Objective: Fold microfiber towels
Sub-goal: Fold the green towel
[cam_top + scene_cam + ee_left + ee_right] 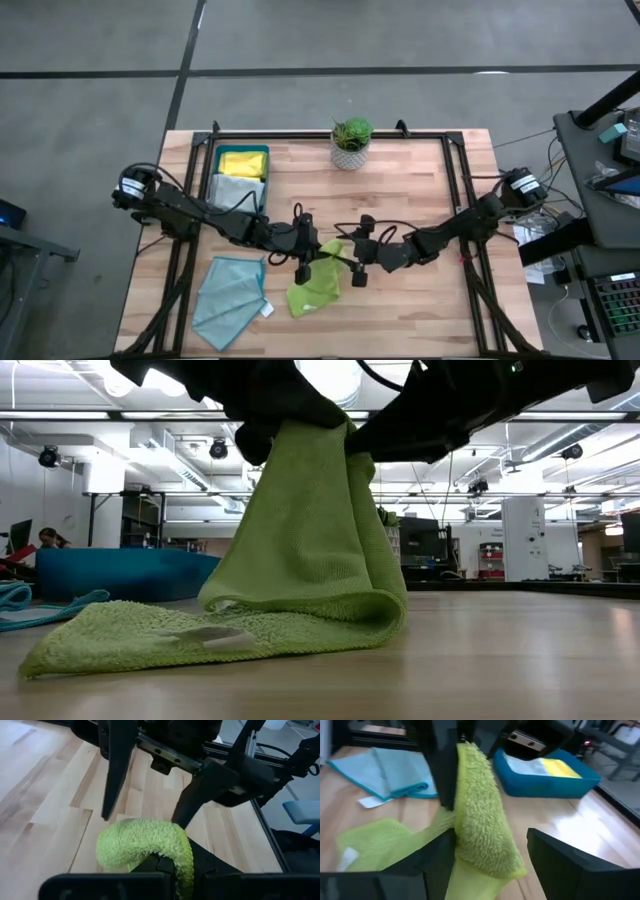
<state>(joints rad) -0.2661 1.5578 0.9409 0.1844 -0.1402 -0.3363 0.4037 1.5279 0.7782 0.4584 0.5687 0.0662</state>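
Lime green towel (316,283) sits at lower centre of the high view, one end lifted, the rest trailing flat on the counter (420,210) toward the lower left; in the low view the raised part hangs as a doubled drape from the top centre of the frame, with the fold's rounded bottom touching the wood.

Left gripper (301,266) is closed tight on the towel's lifted edge (the left wrist view shows the pile pinched between its own fingers at bottom centre); right gripper (357,262) stands just to the right of it, fingers about half open and closing; the right wrist view shows the towel edge lying between those half-open fingers without being clamped.

Key relation: the held edge lies directly between the two grippers, left arm in possession, right arm beside it and facing it; towel's long axis runs from the grippers down toward lower left of the high view.

Judgement: fold under way, not finished.

Light teal towel (232,295) lies at lower left; tray (222,158) at upper left holds a yellow towel (243,162) and a grey towel (236,190).
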